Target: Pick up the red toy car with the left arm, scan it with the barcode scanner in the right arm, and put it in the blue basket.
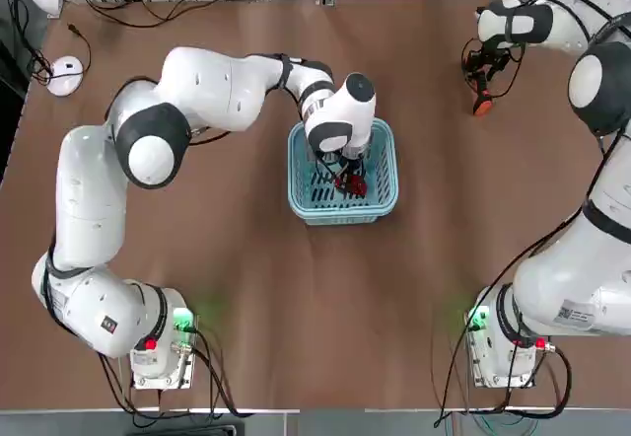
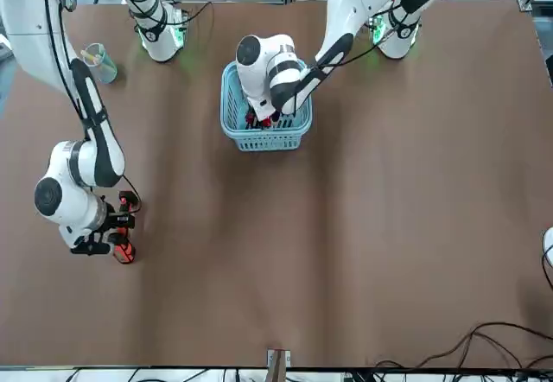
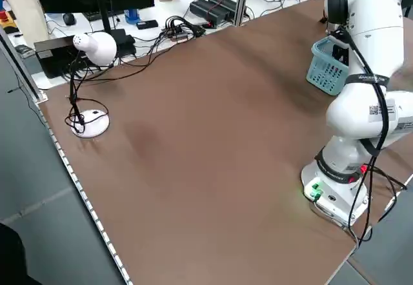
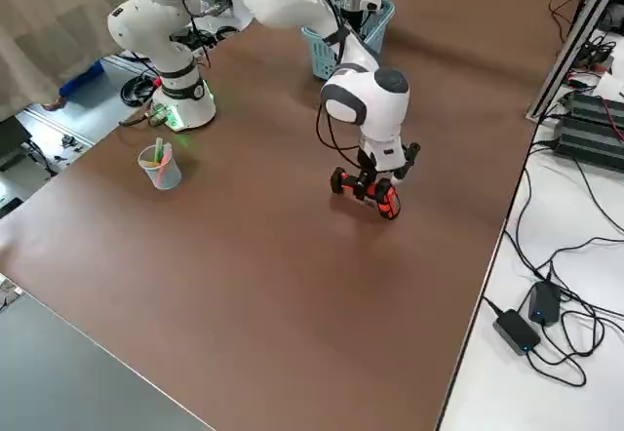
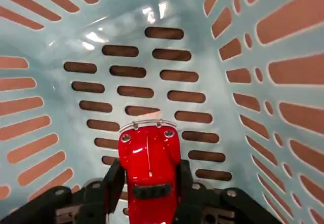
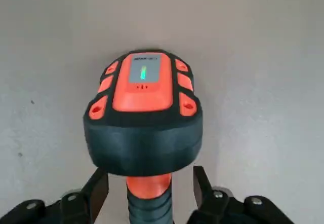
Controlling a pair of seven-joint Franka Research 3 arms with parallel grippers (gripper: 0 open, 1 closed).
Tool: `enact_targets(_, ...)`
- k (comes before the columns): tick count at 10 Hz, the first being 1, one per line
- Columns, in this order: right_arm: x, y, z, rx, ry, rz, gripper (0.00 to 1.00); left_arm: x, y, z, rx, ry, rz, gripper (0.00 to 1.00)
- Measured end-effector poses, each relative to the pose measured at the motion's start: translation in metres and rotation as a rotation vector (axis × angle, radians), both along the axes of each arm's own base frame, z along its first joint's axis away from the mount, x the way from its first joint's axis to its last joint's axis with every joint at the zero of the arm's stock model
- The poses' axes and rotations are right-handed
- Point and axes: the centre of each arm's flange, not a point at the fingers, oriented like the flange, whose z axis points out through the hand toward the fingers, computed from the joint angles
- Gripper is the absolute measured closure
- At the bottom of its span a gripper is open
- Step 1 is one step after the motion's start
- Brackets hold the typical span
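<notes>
We have the left tool (image 5: 147,193) lowered deep inside the light blue slotted plastic basket (image 1: 386,191), which sits near the middle of the brown surface (image 1: 256,298), and its fingers are clamped on the sides of the small glossy red toy car (image 5: 149,168), holding it just above the basket's slotted floor. Our first worry is the release: if the fingers part while the car hangs about level, it may drop, bounce and roll, though the walls should keep it inside. A greater risk, we judge, is the withdrawal, since the tool sits close to the near wall and a slanted lift could catch the rim and drag or tip the light basket. Far over on the right side of the surface, the right tool (image 6: 147,193) stands over the black-headed handheld barcode scanner with its orange-red handle (image 6: 144,117); its fingers stand apart on either side of the handle with visible gaps, so the scanner looks let go. If the scanner is balanced badly it could topple, and a careless retreat might knock it over.
</notes>
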Motion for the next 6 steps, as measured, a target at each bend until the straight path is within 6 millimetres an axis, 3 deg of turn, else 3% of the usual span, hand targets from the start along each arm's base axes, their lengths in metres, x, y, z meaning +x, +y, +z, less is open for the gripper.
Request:
enact_targets(3,0.011,0.003,0.024,-0.001,-0.019,0.004,0.14,0.001,0.0,0.001,-0.001,-0.001,0.001,0.44)
enact_targets(5,0.02,0.006,0.064,-0.005,-0.015,0.008,0.0,0.001,0.0,0.001,-0.002,-0.002,0.002,0.44)
enact_targets(6,0.025,0.011,0.088,-0.008,-0.032,0.014,0.0,0.002,0.0,0.001,-0.003,-0.002,0.003,0.44)
